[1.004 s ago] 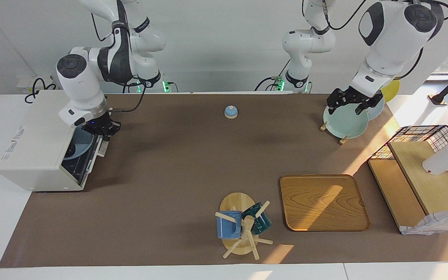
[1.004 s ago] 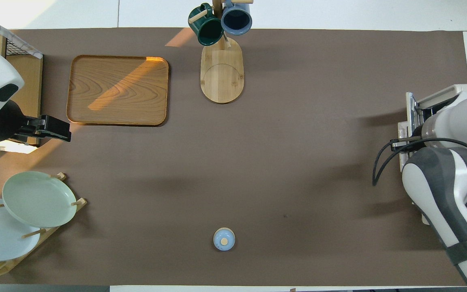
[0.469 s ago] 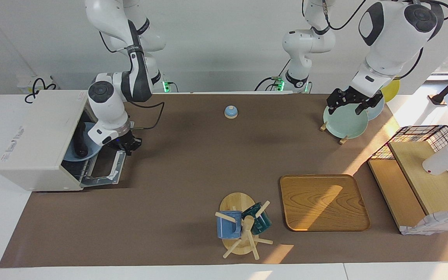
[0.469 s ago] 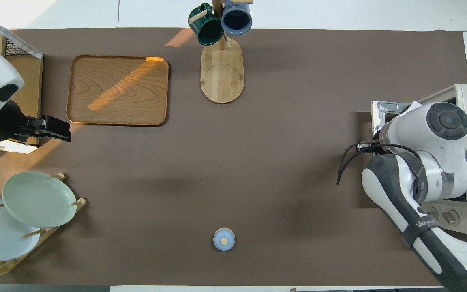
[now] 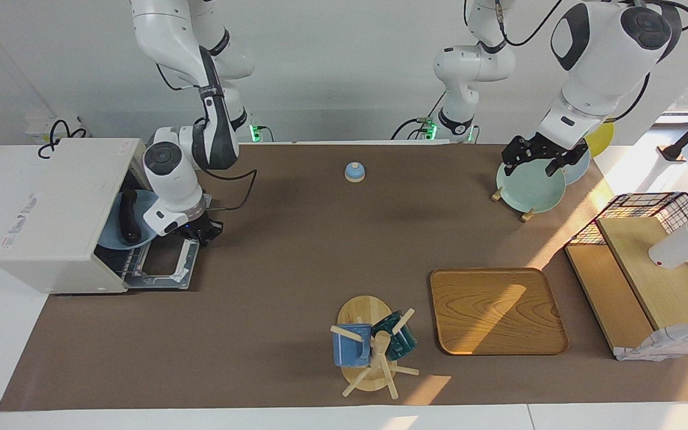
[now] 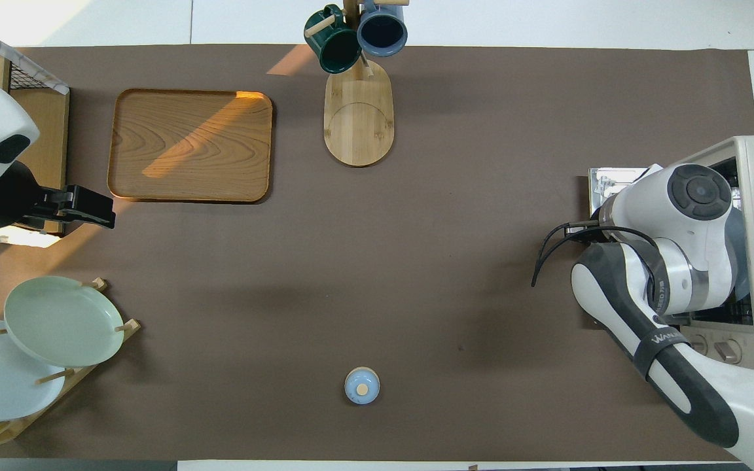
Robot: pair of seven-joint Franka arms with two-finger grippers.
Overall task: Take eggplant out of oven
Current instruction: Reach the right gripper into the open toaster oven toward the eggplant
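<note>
Now the oven (image 5: 60,215) door lies fully down under the right tool (image 5: 203,232), pinched shut, perhaps on the handle; left tool (image 5: 538,156) waits, spread, empty. Next: release, reach for the eggplant (image 5: 129,217) at nine o'clock of it.

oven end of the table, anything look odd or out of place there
Nothing damaged or spilled. The one oddity: a dark glossy eggplant lies on a pale blue plate inside the off-white toaster oven, whose drop-down door lies open. The right gripper, shut, is at the door's edge.
</note>
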